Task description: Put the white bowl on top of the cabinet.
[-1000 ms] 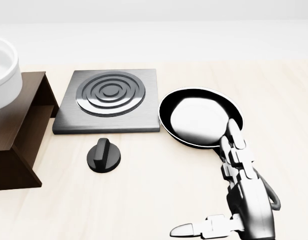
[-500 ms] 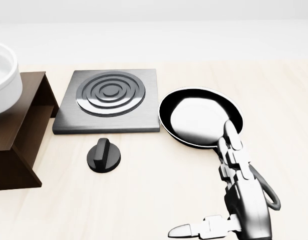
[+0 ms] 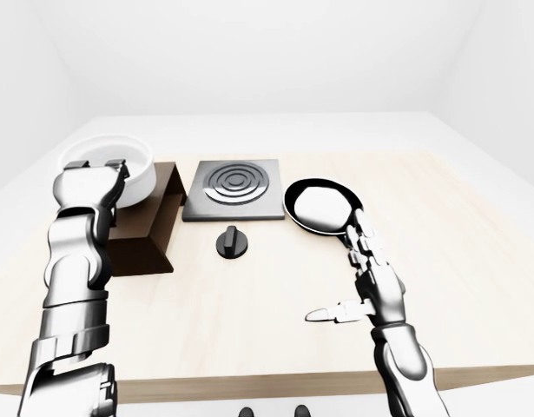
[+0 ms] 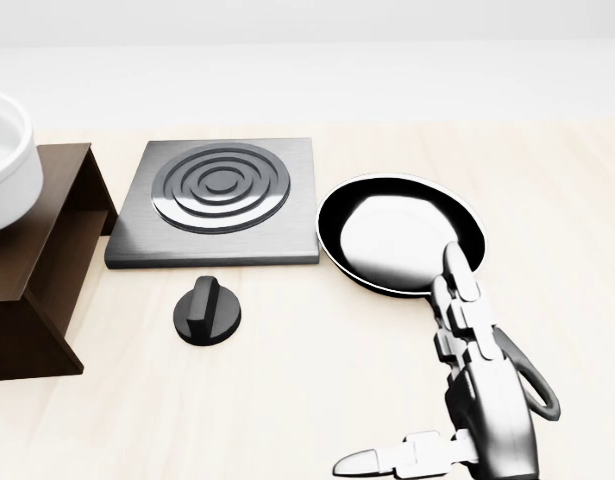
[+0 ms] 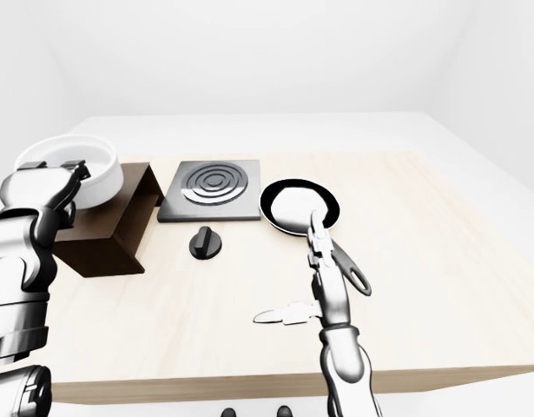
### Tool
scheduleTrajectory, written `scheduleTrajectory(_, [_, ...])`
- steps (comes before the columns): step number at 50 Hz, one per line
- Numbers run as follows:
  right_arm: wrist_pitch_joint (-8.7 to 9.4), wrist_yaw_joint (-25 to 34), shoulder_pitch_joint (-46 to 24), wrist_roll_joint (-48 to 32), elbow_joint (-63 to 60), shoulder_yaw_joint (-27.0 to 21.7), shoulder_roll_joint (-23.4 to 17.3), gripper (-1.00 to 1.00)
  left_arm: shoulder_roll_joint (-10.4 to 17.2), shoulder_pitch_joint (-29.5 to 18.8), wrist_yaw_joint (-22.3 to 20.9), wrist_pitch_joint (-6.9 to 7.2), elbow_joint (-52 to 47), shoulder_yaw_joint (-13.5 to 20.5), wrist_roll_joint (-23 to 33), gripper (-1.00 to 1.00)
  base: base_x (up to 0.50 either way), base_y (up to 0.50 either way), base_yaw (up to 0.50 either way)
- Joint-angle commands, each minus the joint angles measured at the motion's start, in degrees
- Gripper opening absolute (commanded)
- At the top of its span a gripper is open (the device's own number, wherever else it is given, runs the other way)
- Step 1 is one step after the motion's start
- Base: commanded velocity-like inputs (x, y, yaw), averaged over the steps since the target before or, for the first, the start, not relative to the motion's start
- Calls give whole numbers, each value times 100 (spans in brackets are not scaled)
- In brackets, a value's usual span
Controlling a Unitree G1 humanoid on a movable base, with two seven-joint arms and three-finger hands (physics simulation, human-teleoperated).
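Left hand (image 3: 100,178) grips the near rim of the white bowl (image 3: 119,162), which sits over the dark cabinet (image 3: 149,228) at the desk's (image 3: 249,330) left. Right hand (image 3: 371,278) spread wide, empty, just below the black pan (image 3: 323,207).

We count one white bowl (image 3: 110,165), one cabinet (image 3: 149,226), and one burner plate (image 3: 232,188). There's one knob (image 3: 232,241), one pan (image 3: 322,208), and two hands: left hand (image 3: 91,182), right hand (image 3: 366,282).
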Motion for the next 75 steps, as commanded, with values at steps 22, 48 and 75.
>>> scheduleTrajectory(22, [-117,-47,-37,-75,183,74,-5,100,77,-13,521,0,206,55,-28,-100,0,0,0])
scheduleTrajectory(48, [-144,-71,4,-116,186,149,-24,100,137,79,778,0,463,60,-206,-100,0,0,0])
scheduleTrajectory(75, [-199,-99,-22,-147,292,198,-29,100,147,78,879,0,623,24,-264,100,0,0,0])
